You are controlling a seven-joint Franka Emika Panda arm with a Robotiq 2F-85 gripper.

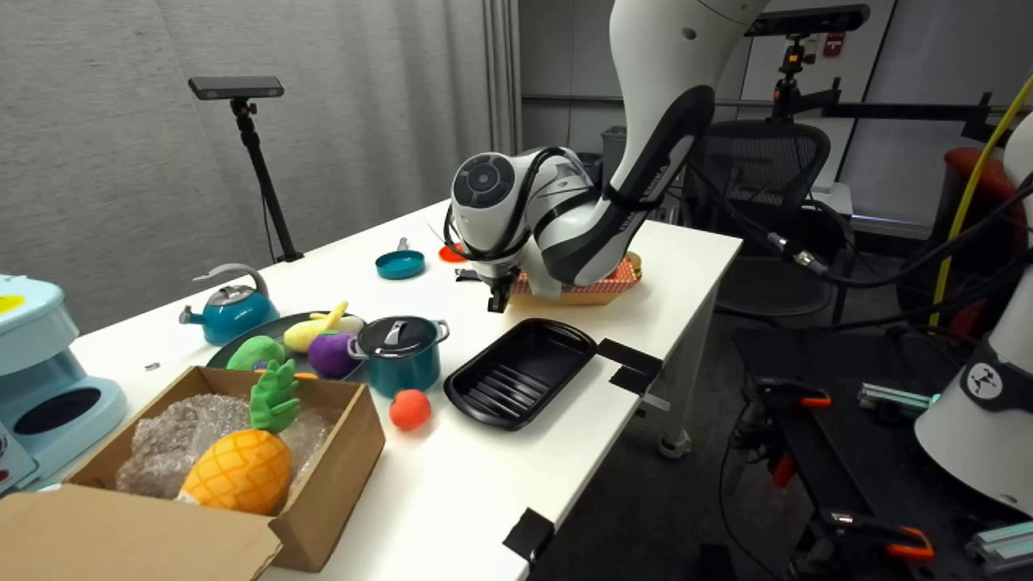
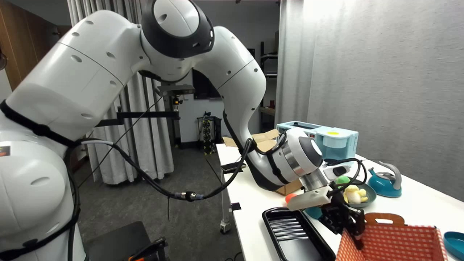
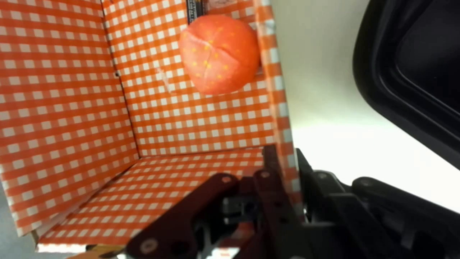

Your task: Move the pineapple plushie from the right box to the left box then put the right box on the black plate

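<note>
The right box [image 1: 617, 284] is lined in orange-red check with a tan outside; it also shows in an exterior view [image 2: 402, 241] and fills the left of the wrist view [image 3: 64, 108]. My gripper [image 3: 285, 158] is shut on one side wall, one finger inside and one outside; it also shows in both exterior views [image 1: 499, 298] [image 2: 357, 230]. I cannot tell if the box is lifted. The black plate [image 1: 524, 371] lies beside it on the table, also in view [image 2: 290, 232] [image 3: 381, 79]. The pineapple plushie [image 1: 242, 472] rests on plastic in the left box [image 1: 347, 468].
A red round toy [image 3: 220, 54] lies inside the right box. Near the plate stand a teal pot [image 1: 403, 367] and another red toy [image 1: 410, 410]. A dark dish [image 1: 230, 343] holds several toys. A teal kettle [image 1: 234, 313] and blue toy machine [image 1: 48, 363] stand beyond.
</note>
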